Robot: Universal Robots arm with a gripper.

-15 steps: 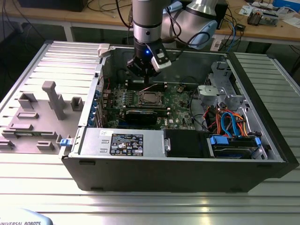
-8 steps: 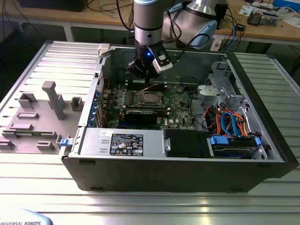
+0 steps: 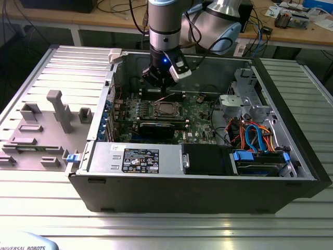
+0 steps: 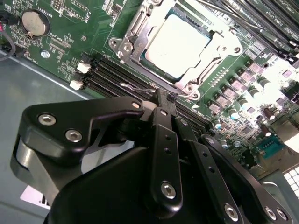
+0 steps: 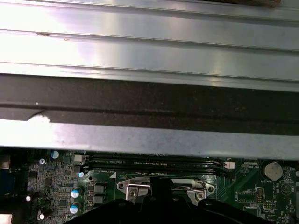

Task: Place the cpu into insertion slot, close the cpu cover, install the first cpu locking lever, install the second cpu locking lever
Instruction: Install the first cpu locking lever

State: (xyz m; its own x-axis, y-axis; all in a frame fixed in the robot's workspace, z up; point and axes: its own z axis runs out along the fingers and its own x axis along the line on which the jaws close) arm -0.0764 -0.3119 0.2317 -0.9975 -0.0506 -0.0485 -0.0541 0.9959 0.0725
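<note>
The cpu (image 4: 180, 44) lies flat in the insertion slot (image 4: 119, 45) on the green motherboard, its silver top showing. The cpu cover (image 4: 140, 28) lies down around it as a silver frame. In the exterior view my gripper (image 3: 162, 87) hangs just behind the socket and cpu (image 3: 166, 109). In the second wrist view the gripper (image 4: 167, 95) is shut, its black fingers pressed together at the socket's edge. A thin wire locking lever (image 4: 138, 87) runs along that edge up to the fingertips. I cannot tell whether the tips pinch it or only touch it. The first wrist view has the gripper (image 5: 161, 189) over the socket frame (image 5: 133, 186).
Black memory slots (image 4: 112, 74) run beside the socket. A coin battery (image 4: 35, 23) sits on the board. A long black graphics card (image 3: 156, 127), a power supply (image 3: 135, 156) and a drive bay with blue cables (image 3: 257, 138) fill the case. Grey fixtures (image 3: 57, 112) stand on the exterior view's left.
</note>
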